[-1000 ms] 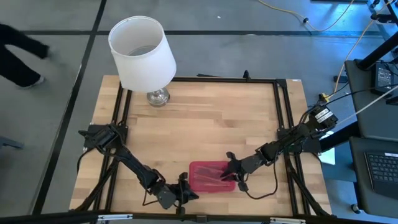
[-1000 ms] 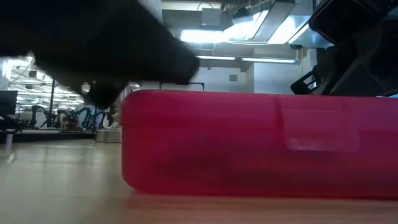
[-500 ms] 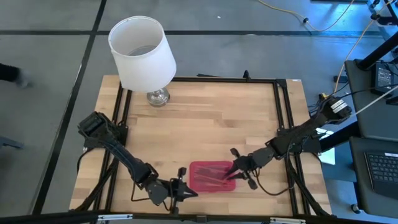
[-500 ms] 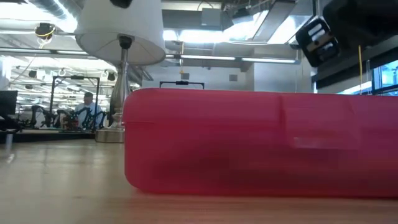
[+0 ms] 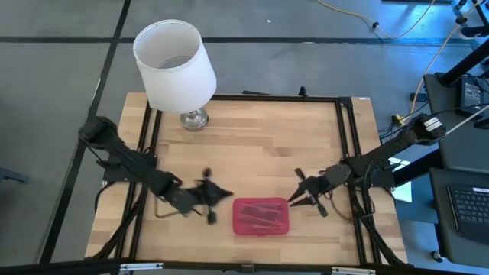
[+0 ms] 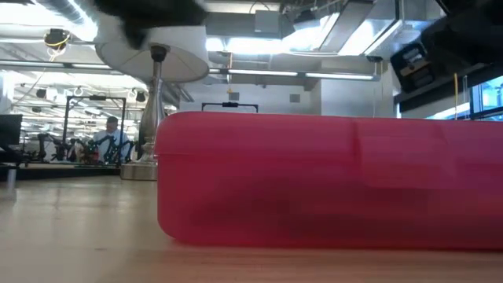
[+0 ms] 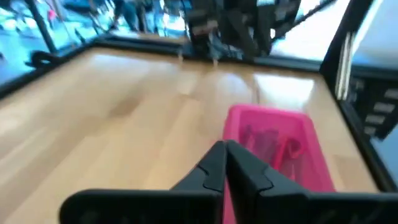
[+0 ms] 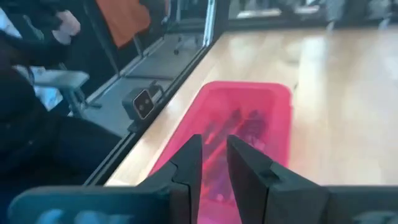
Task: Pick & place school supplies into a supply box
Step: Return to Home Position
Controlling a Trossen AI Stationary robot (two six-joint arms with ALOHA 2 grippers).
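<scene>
Left gripper (image 7: 224,149): just off the left end of the supply box (image 5: 240,224), fingers pressed together, holding nothing. Supply box, one: lid down, long axis running gripper to gripper, school supplies (image 8: 239,127) dim through the lid, uncountable. Right gripper (image 8: 214,146): just off the box's right end, about equally near, fingers slightly parted, empty.

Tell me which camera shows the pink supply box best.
High view: the whole closed supply box lies unobstructed, seen from above. The low view shows only its side wall; both wrist views hide its near end.
</scene>
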